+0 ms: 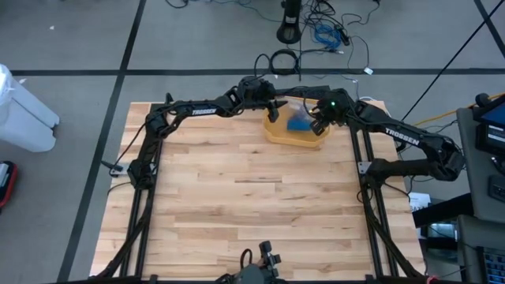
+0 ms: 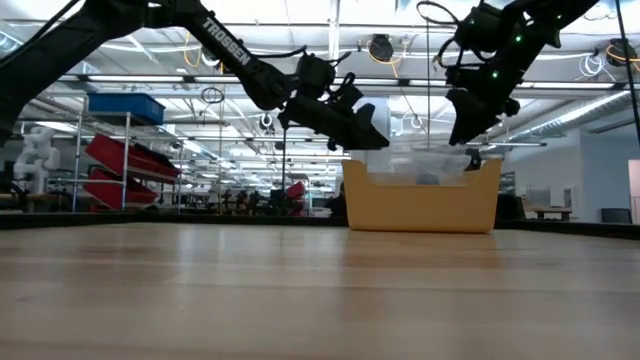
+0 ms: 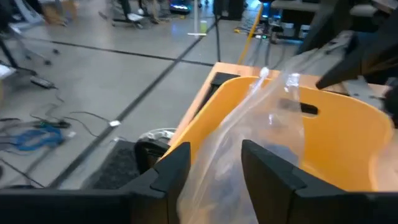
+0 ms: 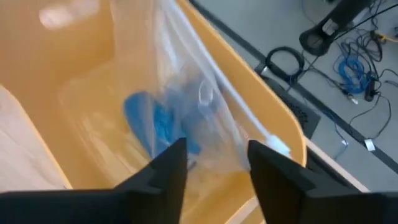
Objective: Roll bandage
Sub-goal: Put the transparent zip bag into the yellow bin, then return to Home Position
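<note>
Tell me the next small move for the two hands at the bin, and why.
Probably lift both hands clear. The left hand and right hand are open, and the clear bag with the blue bandage already rests in the yellow bin.

Yellow bin [image 2: 420,205] on table [image 2: 300,290]; both pincers above its rim.

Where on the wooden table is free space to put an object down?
The light wooden table is bare from the yellow plastic bin down to its near edge, between the two arm bases. The far edge is crowded: the left gripper and right gripper hover over the bin and its clear plastic bag.
</note>
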`<state>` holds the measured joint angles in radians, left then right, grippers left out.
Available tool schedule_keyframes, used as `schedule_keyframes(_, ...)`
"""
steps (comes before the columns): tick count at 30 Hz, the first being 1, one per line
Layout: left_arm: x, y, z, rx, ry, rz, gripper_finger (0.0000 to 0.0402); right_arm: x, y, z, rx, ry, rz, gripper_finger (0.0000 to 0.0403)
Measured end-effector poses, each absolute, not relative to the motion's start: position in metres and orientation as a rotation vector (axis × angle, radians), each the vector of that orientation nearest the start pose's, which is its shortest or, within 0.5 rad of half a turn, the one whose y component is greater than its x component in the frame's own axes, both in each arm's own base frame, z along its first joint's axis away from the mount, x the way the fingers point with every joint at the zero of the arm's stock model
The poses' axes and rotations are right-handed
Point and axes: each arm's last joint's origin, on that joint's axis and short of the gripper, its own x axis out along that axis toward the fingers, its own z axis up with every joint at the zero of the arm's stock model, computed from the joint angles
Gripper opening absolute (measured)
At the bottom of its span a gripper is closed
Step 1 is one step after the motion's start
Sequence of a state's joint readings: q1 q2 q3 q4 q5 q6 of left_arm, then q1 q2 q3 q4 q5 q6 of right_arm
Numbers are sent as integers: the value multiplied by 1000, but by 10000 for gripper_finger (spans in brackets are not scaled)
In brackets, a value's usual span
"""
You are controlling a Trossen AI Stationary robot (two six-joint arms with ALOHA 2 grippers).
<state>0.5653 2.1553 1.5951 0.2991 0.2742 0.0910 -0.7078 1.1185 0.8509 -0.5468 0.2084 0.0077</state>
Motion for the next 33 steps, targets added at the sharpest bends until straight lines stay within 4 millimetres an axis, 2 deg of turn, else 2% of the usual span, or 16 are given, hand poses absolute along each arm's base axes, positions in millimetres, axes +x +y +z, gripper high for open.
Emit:
schedule_keyframes(5,411,268,232,-72,238,184,153,156,-141,284,195,676,-884,192)
schedule_keyframes(13,375,272,285,-59,231,103,153,118,-105,329,124,394,-884,186)
schedule_keyframes(17,356,258,307,-14,211,78,153,97,-80,342,112,293,-822,179)
schedule_keyframes(23,317,220,316,7,198,78,153,74,-49,352,135,147,-582,161)
schedule_keyframes(27,291,186,311,33,170,82,153,69,-38,341,151,85,-449,147)
schedule_keyframes(33,257,141,293,40,116,94,153,78,-34,295,152,13,-284,130)
